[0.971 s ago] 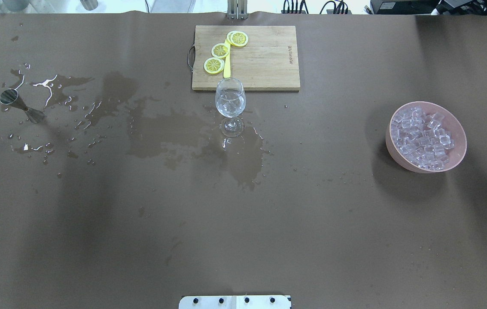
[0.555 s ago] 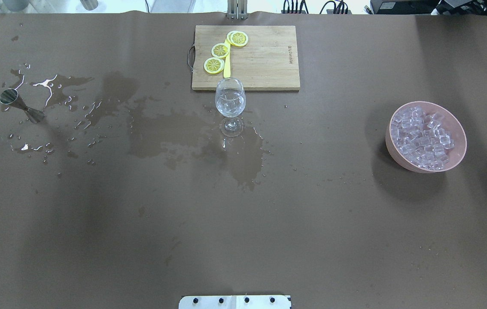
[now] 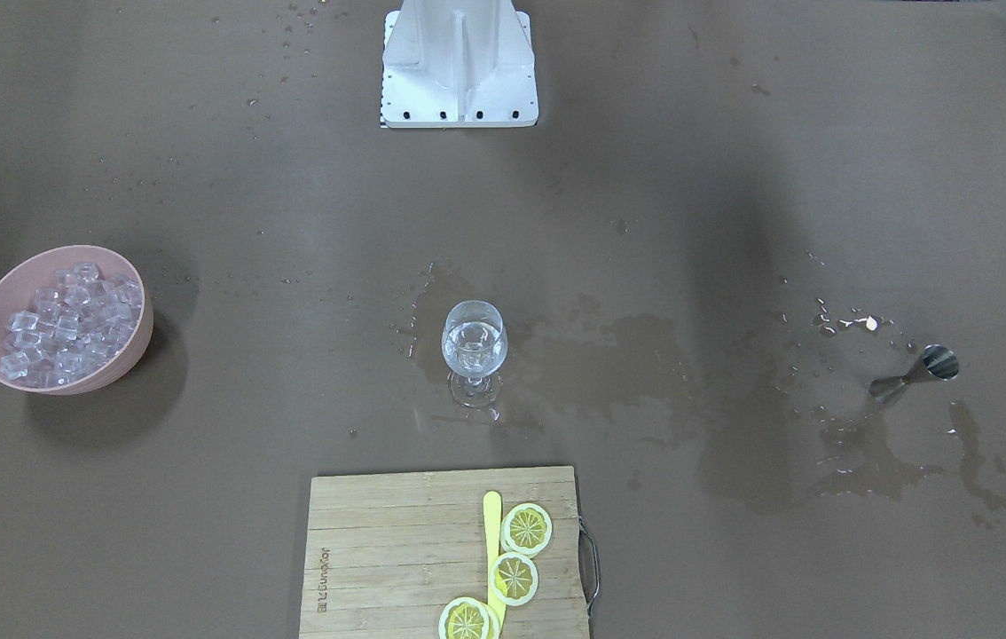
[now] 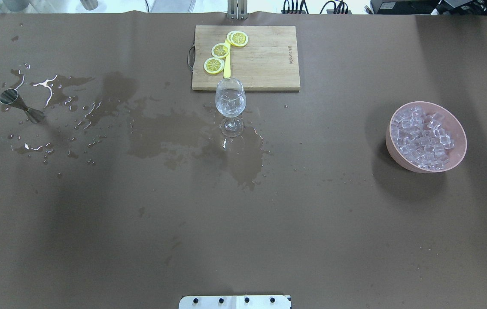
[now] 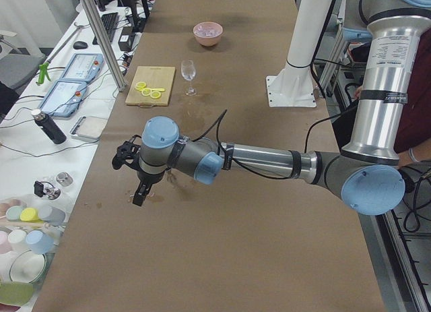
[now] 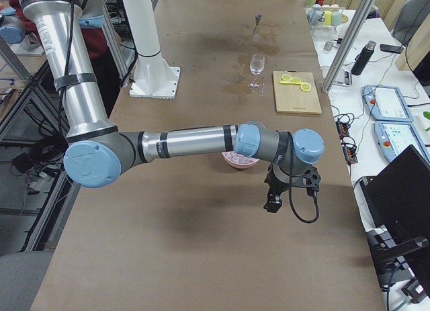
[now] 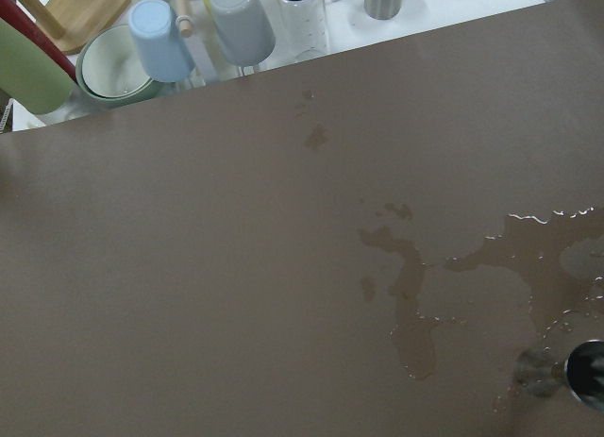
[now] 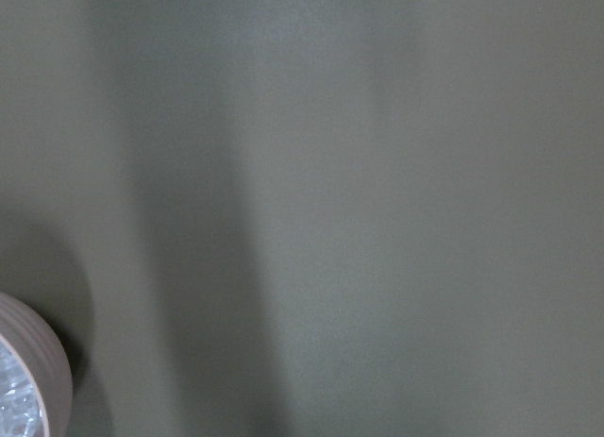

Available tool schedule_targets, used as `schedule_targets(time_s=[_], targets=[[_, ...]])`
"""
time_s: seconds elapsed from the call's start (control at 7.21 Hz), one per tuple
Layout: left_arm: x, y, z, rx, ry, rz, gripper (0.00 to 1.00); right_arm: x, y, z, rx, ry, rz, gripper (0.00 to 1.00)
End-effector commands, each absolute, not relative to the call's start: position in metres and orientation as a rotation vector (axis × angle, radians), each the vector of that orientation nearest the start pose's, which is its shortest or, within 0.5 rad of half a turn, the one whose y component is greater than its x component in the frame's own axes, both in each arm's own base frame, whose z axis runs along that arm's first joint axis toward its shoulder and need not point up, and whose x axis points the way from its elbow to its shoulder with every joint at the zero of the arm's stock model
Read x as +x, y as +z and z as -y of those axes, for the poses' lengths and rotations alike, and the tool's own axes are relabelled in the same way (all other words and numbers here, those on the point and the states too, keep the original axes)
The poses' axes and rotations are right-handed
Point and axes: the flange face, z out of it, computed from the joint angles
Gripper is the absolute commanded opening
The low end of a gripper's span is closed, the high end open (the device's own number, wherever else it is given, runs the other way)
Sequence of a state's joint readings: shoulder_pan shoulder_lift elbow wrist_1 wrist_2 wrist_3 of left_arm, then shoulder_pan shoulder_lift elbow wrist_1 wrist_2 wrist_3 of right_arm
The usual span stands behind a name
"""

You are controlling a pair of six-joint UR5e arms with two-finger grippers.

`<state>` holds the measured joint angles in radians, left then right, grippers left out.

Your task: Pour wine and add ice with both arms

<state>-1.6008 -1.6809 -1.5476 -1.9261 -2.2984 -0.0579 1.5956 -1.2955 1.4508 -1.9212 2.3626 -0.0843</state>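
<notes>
The glass (image 4: 230, 105) stands mid-table, just on the robot's side of the cutting board (image 4: 265, 64), with lemon slices (image 4: 220, 50) lying on the board's left part. Far out on the robot's left sits the jigger (image 4: 20, 105). Well off to the right, the bowl (image 4: 393, 150) holds the ice (image 4: 421, 137).

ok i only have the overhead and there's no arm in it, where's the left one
observer: the left arm stretches out over the table's left end, left gripper pointing down
operator: near the jigger
observer: its wrist view has the jigger in the bottom right corner, so just beside it
operator: and the right
observer: the right gripper hangs past the bowl, toward the table's right end
</notes>
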Motion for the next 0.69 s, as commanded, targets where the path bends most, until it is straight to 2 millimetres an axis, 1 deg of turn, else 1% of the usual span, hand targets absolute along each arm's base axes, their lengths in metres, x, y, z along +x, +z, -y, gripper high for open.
schedule_targets(time_s=[0.0, 0.55], targets=[[-0.0937, 0.5946, 0.5535, 0.389, 0.080, -0.731, 0.98, 0.0778, 0.5999, 0.5851, -0.142, 0.022, 0.796, 1.00], [-0.0941, 0.5977, 0.5522, 0.380, 0.068, -0.727, 0.98, 0.0783, 0.5958, 0.5854, -0.133, 0.019, 0.790, 1.00]])
